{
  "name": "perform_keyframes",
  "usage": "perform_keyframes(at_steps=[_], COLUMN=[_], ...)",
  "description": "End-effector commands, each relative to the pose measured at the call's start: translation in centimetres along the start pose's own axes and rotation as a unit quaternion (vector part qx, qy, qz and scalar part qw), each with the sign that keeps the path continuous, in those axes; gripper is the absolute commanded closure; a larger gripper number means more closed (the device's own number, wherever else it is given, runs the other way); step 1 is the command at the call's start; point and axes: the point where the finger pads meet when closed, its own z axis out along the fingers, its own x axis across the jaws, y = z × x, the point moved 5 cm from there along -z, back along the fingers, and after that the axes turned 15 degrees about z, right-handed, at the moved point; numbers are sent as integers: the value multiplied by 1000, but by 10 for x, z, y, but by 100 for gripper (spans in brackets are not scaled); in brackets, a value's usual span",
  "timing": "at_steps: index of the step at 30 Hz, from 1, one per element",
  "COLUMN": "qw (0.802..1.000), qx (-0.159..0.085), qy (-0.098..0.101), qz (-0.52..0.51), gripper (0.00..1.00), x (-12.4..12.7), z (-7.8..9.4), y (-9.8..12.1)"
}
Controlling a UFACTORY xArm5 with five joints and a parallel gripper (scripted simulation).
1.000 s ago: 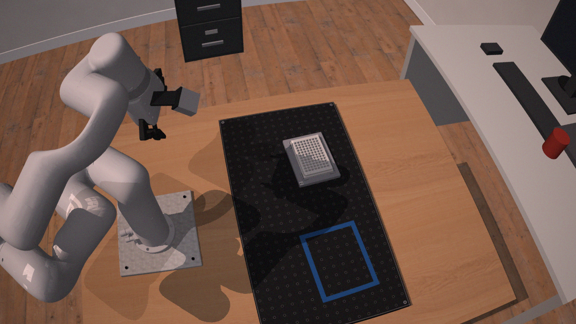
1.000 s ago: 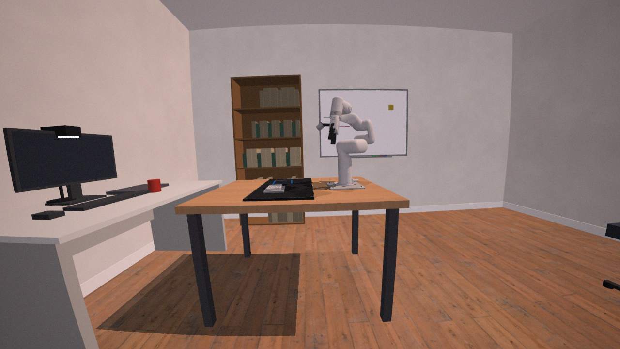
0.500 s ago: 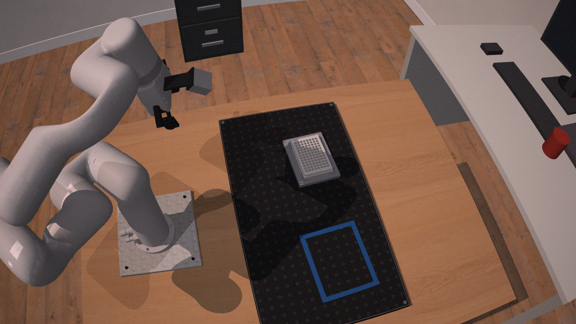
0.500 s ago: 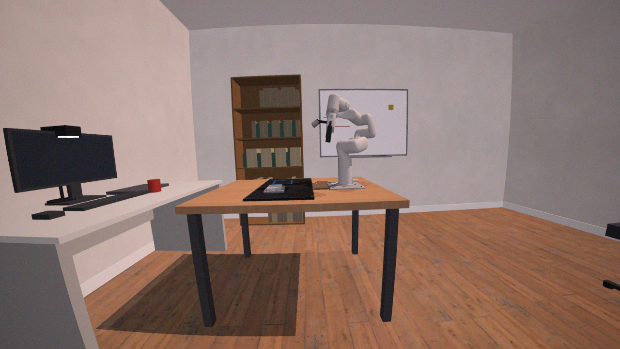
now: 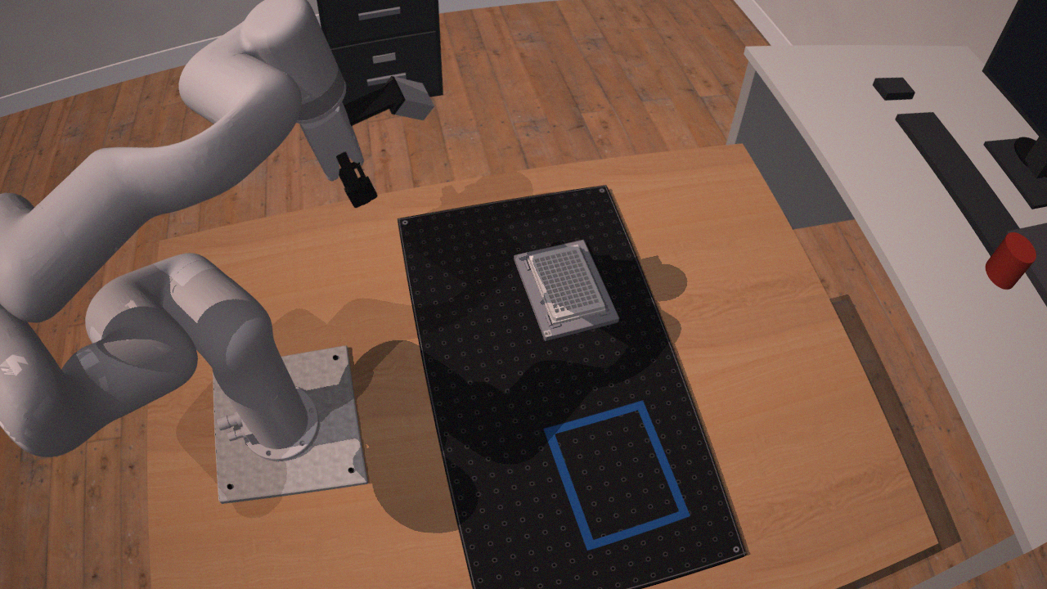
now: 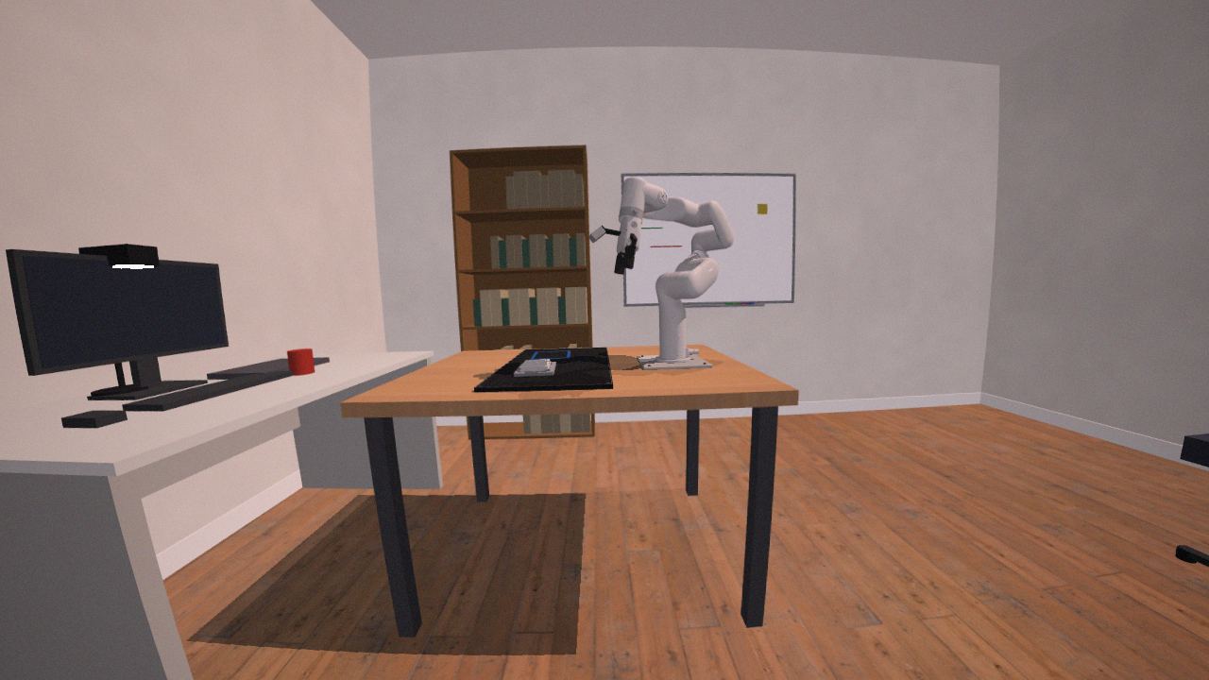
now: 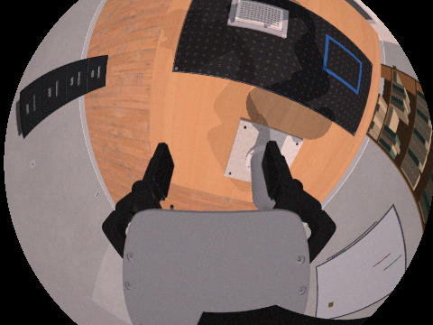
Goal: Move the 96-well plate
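Note:
The white 96-well plate sits flat in the grey plate nest on the black deck. It also shows in the wrist view and, small, in the exterior view. The blue taped outline lies nearer the deck's front end and holds nothing; it shows in the wrist view too. My gripper hangs high above the table, off the deck's far left corner, well apart from the plate. Its fingers are wide open with nothing between them.
The arm's metal base plate is bolted to the wooden table left of the deck. A white desk with a red cup, keyboard and monitor stands to the right. A dark filing cabinet stands behind.

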Motion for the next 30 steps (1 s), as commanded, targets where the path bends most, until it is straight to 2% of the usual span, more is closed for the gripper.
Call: perform_keyframes(at_steps=[1, 6, 9, 16, 22, 26, 30], qw=[999, 994, 994, 984, 970, 966, 951], qx=[-4, -10, -10, -19, -29, -31, -40], qy=[7, 15, 16, 23, 29, 30, 33], qz=[-42, -108, -109, -175, -241, -257, -305], gripper=[0, 0, 0, 0, 0, 0, 0], x=[-8, -15, -16, -23, -27, -27, -28], z=[4, 12, 14, 27, 44, 47, 60], y=[-17, -39, -43, -69, -95, -101, -118])
